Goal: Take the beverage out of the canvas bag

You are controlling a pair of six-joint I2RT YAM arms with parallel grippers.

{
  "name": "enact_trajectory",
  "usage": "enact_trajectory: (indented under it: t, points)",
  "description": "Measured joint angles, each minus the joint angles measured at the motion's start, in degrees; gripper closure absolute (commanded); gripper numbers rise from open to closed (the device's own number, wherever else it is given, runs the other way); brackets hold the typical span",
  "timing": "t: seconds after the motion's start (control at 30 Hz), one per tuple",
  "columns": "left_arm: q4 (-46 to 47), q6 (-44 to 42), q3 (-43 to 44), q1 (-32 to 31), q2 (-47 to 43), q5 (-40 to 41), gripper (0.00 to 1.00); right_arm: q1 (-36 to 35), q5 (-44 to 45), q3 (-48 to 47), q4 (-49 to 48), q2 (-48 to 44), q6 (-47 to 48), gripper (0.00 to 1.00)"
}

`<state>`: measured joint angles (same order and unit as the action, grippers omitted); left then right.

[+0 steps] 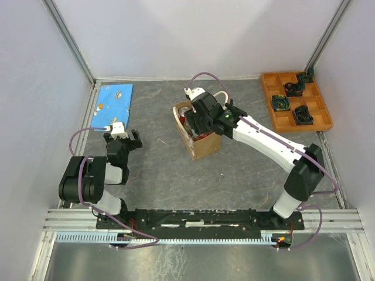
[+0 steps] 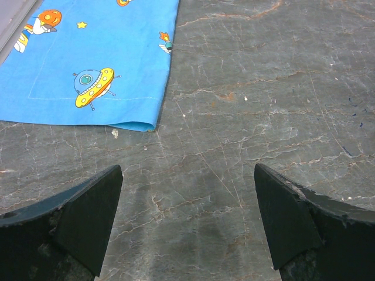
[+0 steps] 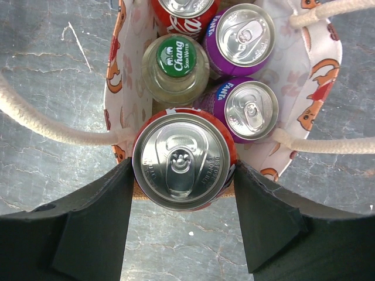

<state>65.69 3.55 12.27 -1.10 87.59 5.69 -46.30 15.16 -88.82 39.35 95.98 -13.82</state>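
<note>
Top view: the right gripper [image 1: 195, 124] hides the mouth of the canvas bag [image 1: 205, 147], mid-table; orange tray [image 1: 274, 120] far right. Left wrist: the left gripper [image 2: 187, 175] gapes empty over the table [image 2: 263, 88]; a blue cloth [image 2: 88, 58] is cut off. Right wrist: its fingers [image 3: 88, 234] clamp a red can [image 3: 183, 161] at one end of the bag; Fanta cans [image 3: 251, 110] and a Chang bottle [image 3: 174, 65] crowd behind.

red can topmost in bag

the canvas bag [image 1: 204, 145] is standing upright on the tabletop [image 1: 246, 175], mouth gaping, cream handles [image 3: 35, 123] splaying outward. inside, a red can [image 3: 181, 161] is sitting higher than two purple fanta cans [image 3: 249, 108], a green-capped chang bottle [image 3: 174, 64] and a second red can [image 3: 184, 9].
</note>
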Motion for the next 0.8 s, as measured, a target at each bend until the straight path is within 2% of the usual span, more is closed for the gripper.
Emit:
enact_trajectory:
  t: [0.8]
  points:
    - [0.00,0.00,0.00,0.00,0.00,0.00,0.01,0.24,10.36,-1.31,-6.86,-3.78,4.90,1.00]
